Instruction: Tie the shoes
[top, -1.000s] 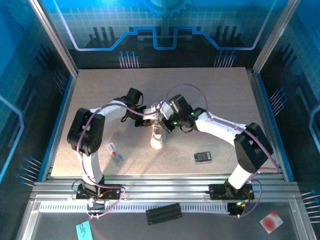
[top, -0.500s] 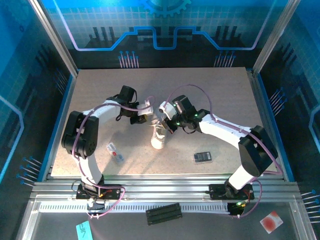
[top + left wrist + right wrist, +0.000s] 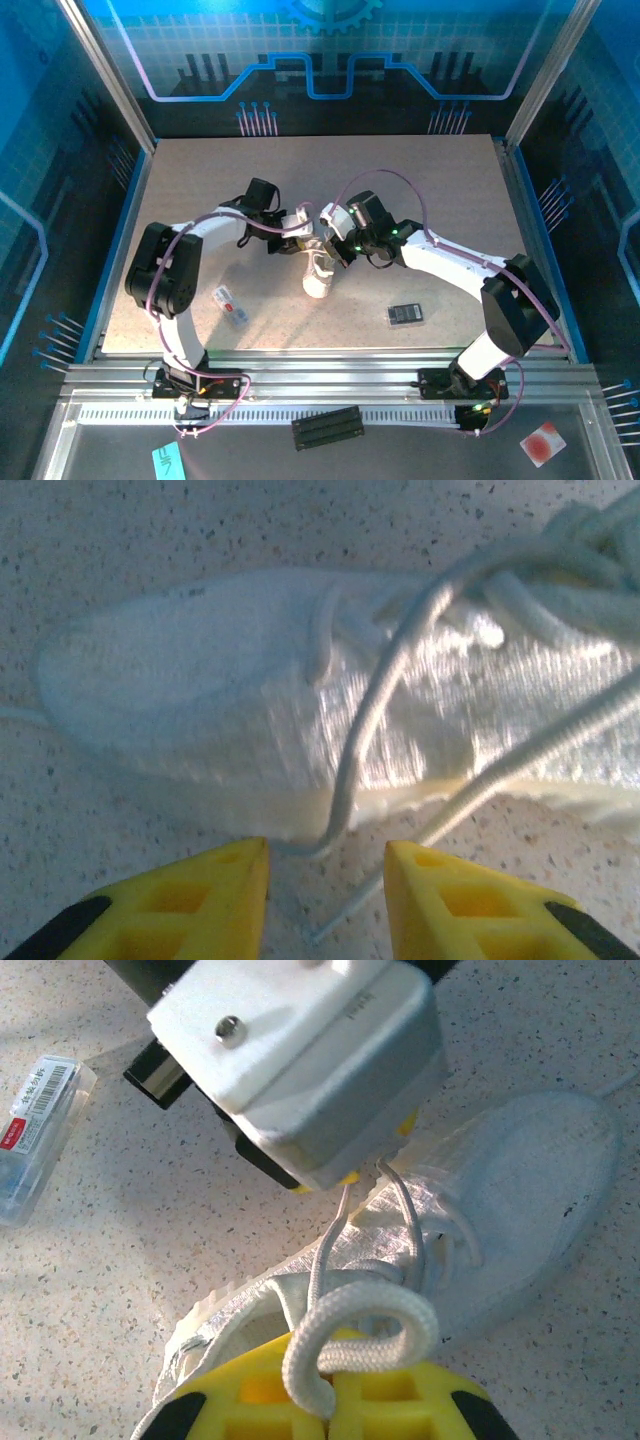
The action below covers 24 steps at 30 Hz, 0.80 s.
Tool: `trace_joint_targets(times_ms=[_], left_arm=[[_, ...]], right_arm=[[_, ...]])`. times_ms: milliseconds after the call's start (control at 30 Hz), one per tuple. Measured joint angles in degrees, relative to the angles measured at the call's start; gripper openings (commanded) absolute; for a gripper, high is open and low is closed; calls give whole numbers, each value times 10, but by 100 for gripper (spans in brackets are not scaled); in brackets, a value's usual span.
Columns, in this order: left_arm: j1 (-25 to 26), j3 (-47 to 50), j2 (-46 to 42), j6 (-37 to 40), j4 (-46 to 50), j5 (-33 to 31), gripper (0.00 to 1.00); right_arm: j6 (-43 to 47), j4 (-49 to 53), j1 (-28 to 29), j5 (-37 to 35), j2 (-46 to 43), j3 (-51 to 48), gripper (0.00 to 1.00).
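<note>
The left hand [image 3: 325, 882] had just spread its yellow fingers. Directly ahead of it the small white knit sneaker [image 3: 210, 670] lay on the speckled counter [image 3: 150, 520], toe toward the left of that hand's view, and a thin white lace [image 3: 372, 710] trailed down the shoe's side into the gap at the fingertips, pinched by nothing. Across the shoe, the right hand [image 3: 330, 1395] stayed pressed together on a loop of that lace at the collar. With one strand released and no bow formed, the tying looked unfinished, and the left hand probably needed a fresh grip.
</note>
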State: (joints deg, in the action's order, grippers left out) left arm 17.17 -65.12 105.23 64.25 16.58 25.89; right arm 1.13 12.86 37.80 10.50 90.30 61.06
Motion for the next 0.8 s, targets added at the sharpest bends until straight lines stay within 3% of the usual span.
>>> trace_joint_targets(times_ms=[200,267,367,500,800], left_arm=[[18,-20,18,4,-4,-2,36],[19,-24,23,4,-4,-6,31],[19,-26,28,-8,-7,-21,21],[15,-26,28,-42,-10,-39,0],[2,-12,-14,-76,-4,-61,0]], right_arm=[[0,1,0,-4,-6,-4,0],[0,0,0,-7,-7,-4,0],[0,0,0,-11,-7,-5,0],[0,1,0,-13,-12,-13,0],[0,1,-1,-15,-27,-19,0]])
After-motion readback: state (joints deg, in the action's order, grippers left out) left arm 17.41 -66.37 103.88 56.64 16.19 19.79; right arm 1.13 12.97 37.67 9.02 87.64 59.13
